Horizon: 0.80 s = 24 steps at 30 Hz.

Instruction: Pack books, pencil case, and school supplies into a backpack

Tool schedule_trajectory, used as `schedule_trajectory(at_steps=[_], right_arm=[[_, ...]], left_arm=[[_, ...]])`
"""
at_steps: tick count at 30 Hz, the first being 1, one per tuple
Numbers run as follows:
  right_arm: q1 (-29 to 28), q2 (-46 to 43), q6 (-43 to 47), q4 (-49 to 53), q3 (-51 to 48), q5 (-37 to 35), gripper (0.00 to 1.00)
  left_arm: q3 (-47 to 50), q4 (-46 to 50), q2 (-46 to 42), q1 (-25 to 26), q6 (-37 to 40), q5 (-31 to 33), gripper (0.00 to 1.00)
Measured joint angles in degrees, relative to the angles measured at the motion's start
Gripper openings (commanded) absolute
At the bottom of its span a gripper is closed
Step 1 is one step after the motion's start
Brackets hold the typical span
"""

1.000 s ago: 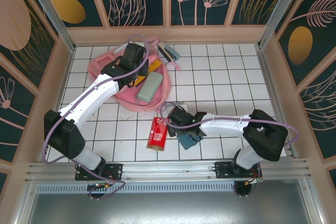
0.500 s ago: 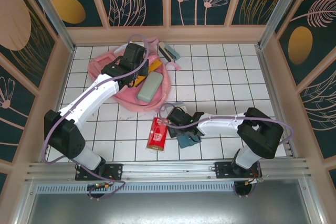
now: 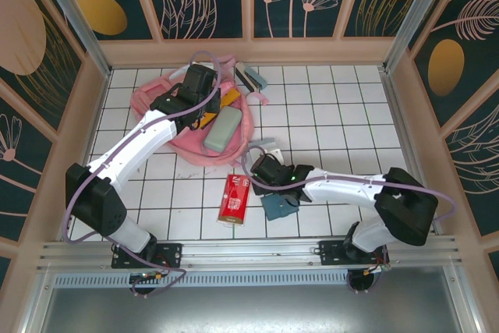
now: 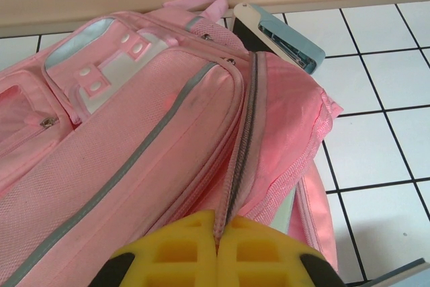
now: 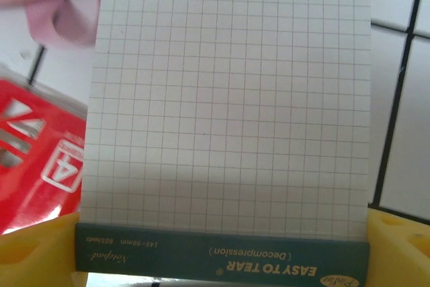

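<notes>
Starting big with the white tiled table (image 3: 343, 115), then swinging to ten o'clock for the pink backpack (image 3: 148, 103), lying with front pockets facing up and taking most of that corner. Catching the left gripper (image 4: 218, 250) right on top of it, yellow fingers (image 4: 168, 257) pressed tight together at the near end of the grey zip (image 4: 245, 132), touching the track; not managing to tell about any pull tab caught between them. Stepping down in size to the yellow book (image 3: 231, 100), poking out at the backpack's two o'clock edge, and the mint pencil case (image 3: 222, 130), resting on the bag's four o'clock side. Dropping toward table centre now for the grid-ruled pad (image 5: 228, 99), sitting inside the right gripper (image 5: 220, 243), claw spread wide, one yellow finger flush at each side of the teal bound end; impossible telling a real squeeze from mere contact. Spotting the red packet (image 3: 232, 198) at seven o'clock from the pad, near it. Finding the stapler (image 4: 285, 35) at the backpack's one o'clock corner, tucked against the pink fabric. Finishing with the teal square (image 3: 278, 207) at five o'clock, just beside the right arm's wrist.
</notes>
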<state>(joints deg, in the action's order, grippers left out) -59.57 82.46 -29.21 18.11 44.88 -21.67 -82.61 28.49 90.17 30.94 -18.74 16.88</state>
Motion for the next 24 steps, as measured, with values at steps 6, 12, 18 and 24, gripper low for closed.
schedule_trajectory(at_steps=[6,12,18,24], right_arm=[[0.02,0.44,2.62,-0.48,6.05,-1.05,0.73],[0.76,6.8,6.49,-4.68,14.93,-0.68,0.73],[1.92,16.65,8.74,-8.92,23.23,1.01,0.73],[4.24,26.75,9.4,-11.65,31.15,2.73,0.73]], left_arm=[[0.02,-0.02,-0.02,-0.04,-0.9,-0.26,0.05],[0.02,-0.31,-0.76,-0.22,-1.53,-1.05,0.06],[0.07,-0.39,-2.58,-0.66,-2.36,-1.75,0.06],[0.9,-0.44,-4.63,-0.66,-2.91,-3.32,0.07]])
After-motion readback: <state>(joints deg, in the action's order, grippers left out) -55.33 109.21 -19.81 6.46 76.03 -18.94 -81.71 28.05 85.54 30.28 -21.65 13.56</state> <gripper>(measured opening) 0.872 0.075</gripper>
